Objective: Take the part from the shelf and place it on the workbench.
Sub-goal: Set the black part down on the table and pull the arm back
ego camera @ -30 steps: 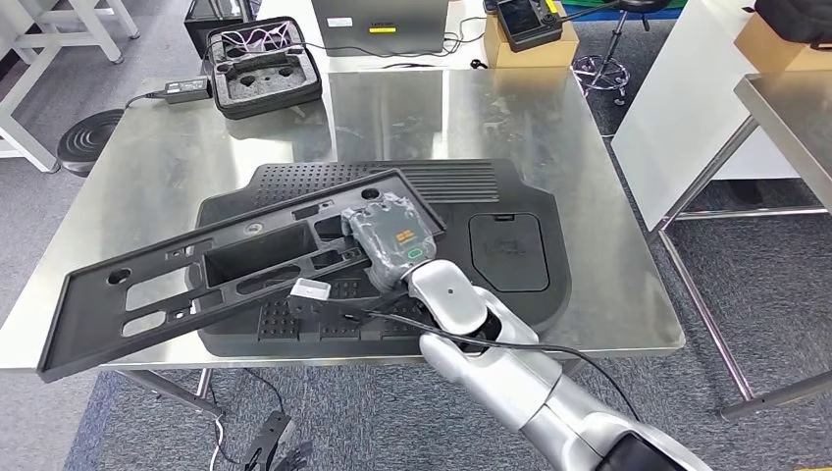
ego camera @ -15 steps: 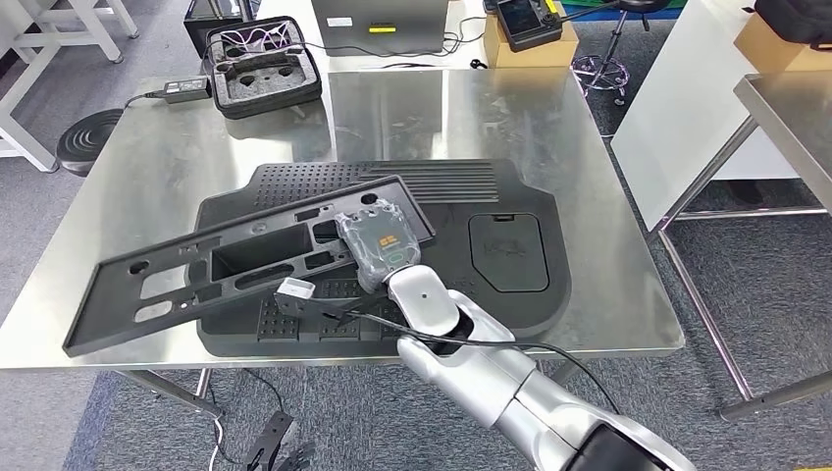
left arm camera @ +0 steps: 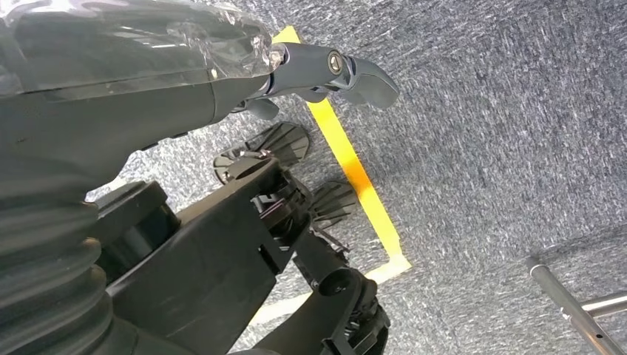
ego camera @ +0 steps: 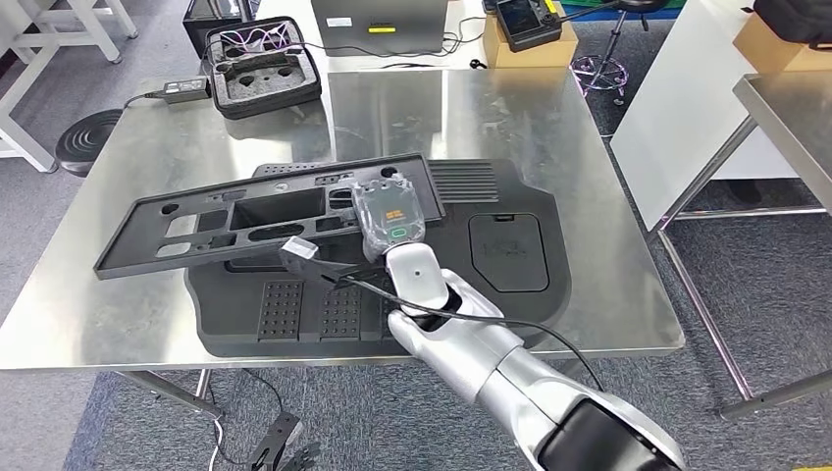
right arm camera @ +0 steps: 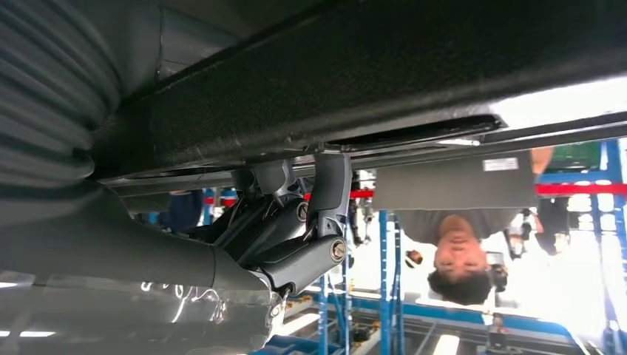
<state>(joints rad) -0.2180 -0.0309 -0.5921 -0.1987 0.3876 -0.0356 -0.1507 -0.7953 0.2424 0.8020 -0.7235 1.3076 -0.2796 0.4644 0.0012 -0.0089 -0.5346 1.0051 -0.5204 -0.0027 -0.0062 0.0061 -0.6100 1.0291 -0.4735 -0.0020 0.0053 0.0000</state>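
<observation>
1. The right hand (ego camera: 390,218) is clamped on the right end of one long black part (ego camera: 245,218); its fingers (right arm camera: 325,194) are hooked under the part's edge.
2. The part is held tilted above one larger black moulded panel (ego camera: 510,265), which lies on one steel workbench (ego camera: 598,196).
3. The left hand (left arm camera: 325,70) is seen above grey carpet, its fingers curled with nothing in them.
4. One foam-lined case (ego camera: 263,64) is set at the workbench's far left corner.

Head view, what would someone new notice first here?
The long black panel, held tilted over the steel workbench by the right hand, which grips its right end. Under it lies a large black moulded part, and a foam-lined case sits at the far left corner.
</observation>
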